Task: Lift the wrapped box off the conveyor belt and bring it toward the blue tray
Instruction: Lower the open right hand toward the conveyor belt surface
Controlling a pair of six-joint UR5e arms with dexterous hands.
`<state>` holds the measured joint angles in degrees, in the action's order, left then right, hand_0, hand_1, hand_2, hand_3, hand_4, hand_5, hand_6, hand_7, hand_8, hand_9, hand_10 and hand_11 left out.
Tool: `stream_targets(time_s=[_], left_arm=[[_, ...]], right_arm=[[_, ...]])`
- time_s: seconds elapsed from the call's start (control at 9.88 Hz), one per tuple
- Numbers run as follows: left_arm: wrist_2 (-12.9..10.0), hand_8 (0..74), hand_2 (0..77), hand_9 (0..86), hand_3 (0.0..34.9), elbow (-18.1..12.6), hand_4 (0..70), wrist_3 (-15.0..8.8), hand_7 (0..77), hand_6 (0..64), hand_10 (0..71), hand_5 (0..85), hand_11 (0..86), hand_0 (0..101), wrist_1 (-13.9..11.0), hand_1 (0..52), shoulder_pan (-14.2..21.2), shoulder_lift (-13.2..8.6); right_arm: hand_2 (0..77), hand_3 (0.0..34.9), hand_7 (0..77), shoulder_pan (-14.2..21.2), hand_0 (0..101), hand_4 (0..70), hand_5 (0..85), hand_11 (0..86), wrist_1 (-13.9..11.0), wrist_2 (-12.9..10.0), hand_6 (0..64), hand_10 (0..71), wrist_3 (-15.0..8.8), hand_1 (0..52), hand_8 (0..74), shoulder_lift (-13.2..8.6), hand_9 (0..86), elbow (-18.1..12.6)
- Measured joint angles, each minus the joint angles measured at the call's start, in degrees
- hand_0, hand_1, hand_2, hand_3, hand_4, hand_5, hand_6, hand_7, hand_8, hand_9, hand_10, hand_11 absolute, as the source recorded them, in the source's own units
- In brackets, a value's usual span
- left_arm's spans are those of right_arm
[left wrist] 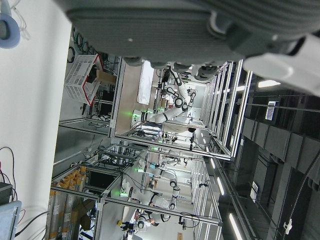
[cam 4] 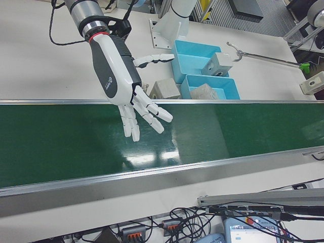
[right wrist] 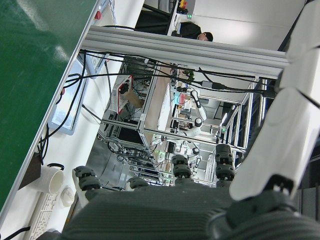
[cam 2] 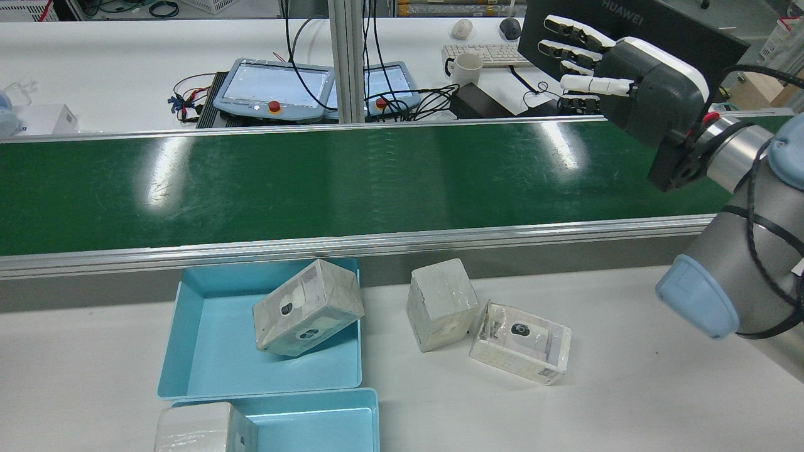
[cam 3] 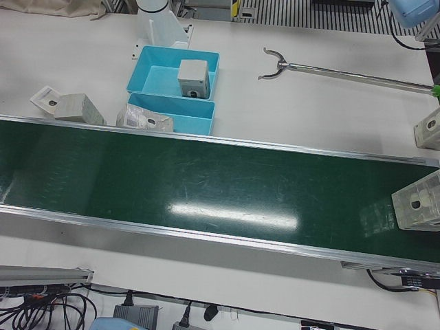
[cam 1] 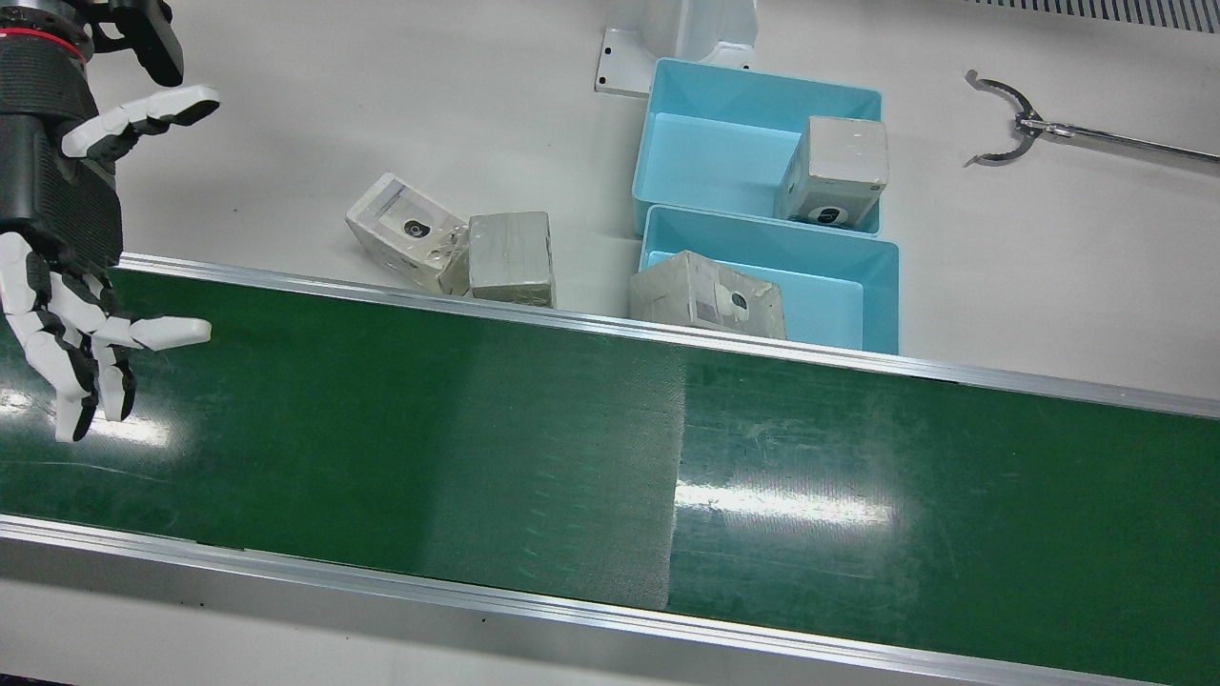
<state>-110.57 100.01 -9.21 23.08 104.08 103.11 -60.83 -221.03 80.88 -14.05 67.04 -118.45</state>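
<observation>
A wrapped box (cam 3: 418, 203) rides on the green conveyor belt (cam 3: 206, 185) at the far right edge of the left-front view, far from both hands. My right hand (cam 1: 57, 267) hovers open over the belt's other end, fingers spread and empty; it also shows in the rear view (cam 2: 628, 81) and the right-front view (cam 4: 119, 81). Two blue trays (cam 1: 715, 162) (cam 1: 829, 305) sit side by side just behind the belt, each with a wrapped box resting in it. Of my left hand (left wrist: 165, 30) only the palm edge shows, with nothing held.
Two more wrapped boxes (cam 1: 410, 233) (cam 1: 512, 257) lie on the table beside the trays. Another box (cam 3: 427, 129) stands off the belt at the far right. A metal reaching tool (cam 1: 1010, 119) lies on the table. Pendants, a mug and a keyboard sit beyond the belt.
</observation>
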Motion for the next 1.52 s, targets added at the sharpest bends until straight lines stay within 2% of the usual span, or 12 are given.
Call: stream_targets(time_s=[0.1, 0.2, 0.3, 0.41, 0.61, 0.71, 0.81, 1.01, 1.11, 1.32, 1.42, 1.52], left_arm=[[0.0, 0.5, 1.1, 0.5, 0.0, 0.0, 0.0, 0.0, 0.5, 0.0, 0.5, 0.5, 0.0, 0, 0.0, 0.0, 0.0, 0.0], [0.0, 0.5, 0.5, 0.5, 0.0, 0.0, 0.0, 0.0, 0.5, 0.0, 0.0, 0.5, 0.0, 0, 0.0, 0.0, 0.0, 0.0], [0.0, 0.5, 0.5, 0.5, 0.0, 0.0, 0.0, 0.0, 0.5, 0.0, 0.0, 0.5, 0.0, 0, 0.0, 0.0, 0.0, 0.0], [0.0, 0.5, 0.5, 0.0, 0.0, 0.0, 0.0, 0.0, 0.5, 0.0, 0.0, 0.5, 0.0, 0, 0.0, 0.0, 0.0, 0.0], [0.0, 0.0, 1.1, 0.5, 0.0, 0.0, 0.0, 0.0, 0.5, 0.0, 0.0, 0.5, 0.0, 0, 0.0, 0.0, 0.0, 0.0], [0.0, 0.0, 0.5, 0.5, 0.0, 0.0, 0.0, 0.0, 0.5, 0.0, 0.0, 0.5, 0.0, 0, 0.0, 0.0, 0.0, 0.0], [0.0, 0.0, 1.1, 0.5, 0.0, 0.0, 0.0, 0.0, 0.5, 0.0, 0.0, 0.5, 0.0, 0, 0.0, 0.0, 0.0, 0.0], [0.0, 0.5, 0.5, 0.0, 0.0, 0.0, 0.0, 0.0, 0.5, 0.0, 0.5, 0.5, 0.0, 0, 0.0, 0.0, 0.0, 0.0], [0.0, 0.5, 0.5, 0.0, 0.0, 0.0, 0.0, 0.0, 0.5, 0.0, 0.0, 0.5, 0.0, 0, 0.0, 0.0, 0.0, 0.0], [0.0, 0.0, 0.5, 0.5, 0.0, 0.0, 0.0, 0.0, 0.5, 0.0, 0.5, 0.5, 0.0, 0, 0.0, 0.0, 0.0, 0.0], [0.0, 0.5, 0.5, 0.5, 0.0, 0.0, 0.0, 0.0, 0.5, 0.0, 0.0, 0.5, 0.0, 0, 0.0, 0.0, 0.0, 0.0], [0.0, 0.5, 0.5, 0.5, 0.0, 0.0, 0.0, 0.0, 0.5, 0.0, 0.0, 0.5, 0.0, 0, 0.0, 0.0, 0.0, 0.0]], right_arm=[[9.8, 31.0, 5.5, 0.0, 38, 4.9, 13.6, 8.7, 0.0, 0.0, 0.0, 3.3, 0.0, 12.5, 0.0, 0.1, 1.6, -0.1], [14.2, 30.0, 5.5, -0.1, 38, 4.9, 13.6, 8.7, 0.0, 0.1, 0.0, 3.3, 0.1, 7.6, 0.0, 0.1, 1.6, -0.2], [8.7, 30.1, 5.5, -0.5, 30, 3.3, 8.2, 5.4, 0.0, 0.1, 0.0, 3.3, 0.1, 1.6, 4.4, 0.0, 1.1, -0.3], [8.7, 30.1, 5.5, -1.1, 30, 3.3, 8.2, 5.4, 0.0, 0.4, 0.0, 3.3, 0.0, 1.6, 4.4, 0.0, 1.1, -0.4], [2.2, 30.2, 0.5, -3.0, 4, 0.0, 1.1, 1.6, 0.7, 1.2, 0.0, 0.0, -0.4, 1.1, 4.4, 0.1, 1.1, -0.9], [2.2, 30.2, 0.5, -4.0, 32, 0.0, 1.1, 1.1, 2.4, 1.4, 0.0, 2.2, -1.0, 1.6, 0.0, 0.6, 1.1, -1.4], [1.6, 30.4, 3.3, -5.2, 32, 0.0, 1.1, 1.1, 5.1, 1.4, 0.0, 2.2, -2.0, 7.6, 1.6, 1.0, 1.1, -1.8], [4.9, 30.3, 3.3, -6.8, 30, 0.0, 1.1, 4.4, 8.8, 1.3, 0.0, 2.2, -5.0, 3.8, 0.0, 1.3, 1.1, -2.1], [6.0, 31.1, 4.4, -7.1, 31, 0.0, 1.1, 4.9, 9.6, 1.3, 0.0, 3.8, -7.0, 8.2, 1.1, 1.2, 1.1, -1.8], [8.7, 30.6, 4.4, -7.0, 33, 0.0, 1.1, 7.1, 10.9, 0.6, 0.0, 3.8, -9.1, 7.1, 0.5, 0.1, 2.2, 0.8], [8.7, 30.6, 4.4, -7.0, 33, 0.0, 1.1, 7.1, 11.7, -0.4, 0.0, 3.8, -8.2, 7.1, 1.6, -0.4, 8.2, 3.1], [2.2, 31.0, 5.5, -6.6, 15, 0.0, 1.1, 1.1, 12.3, -1.8, 0.0, 0.0, -5.1, 1.6, 14.2, -0.4, 2.2, 5.9]])
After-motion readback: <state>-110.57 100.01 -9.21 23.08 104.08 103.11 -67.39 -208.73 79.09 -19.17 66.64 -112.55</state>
